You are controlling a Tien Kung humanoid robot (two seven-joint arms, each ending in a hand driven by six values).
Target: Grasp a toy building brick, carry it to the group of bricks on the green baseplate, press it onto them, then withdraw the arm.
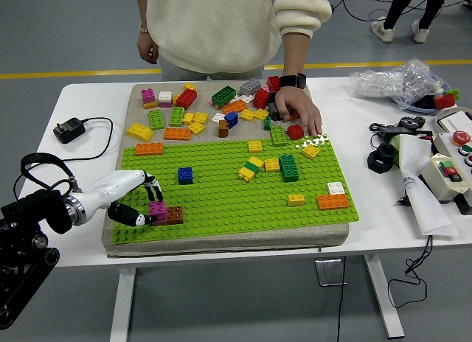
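Left hand [140,202] clamps magenta brick [157,208] beside brown brick [175,214] at near-left of green baseplate [221,194], likely seating it; person's hand [297,110] rests among far loose bricks.

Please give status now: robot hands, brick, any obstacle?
Left robot hand shut on pink brick, against brown brick on baseplate. Right not in view. Person's hand on far bricks, not in the way.

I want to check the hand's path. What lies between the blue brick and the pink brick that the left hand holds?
In the head view, only bare studs of the green baseplate lie between the blue brick and the pink brick in the left hand.
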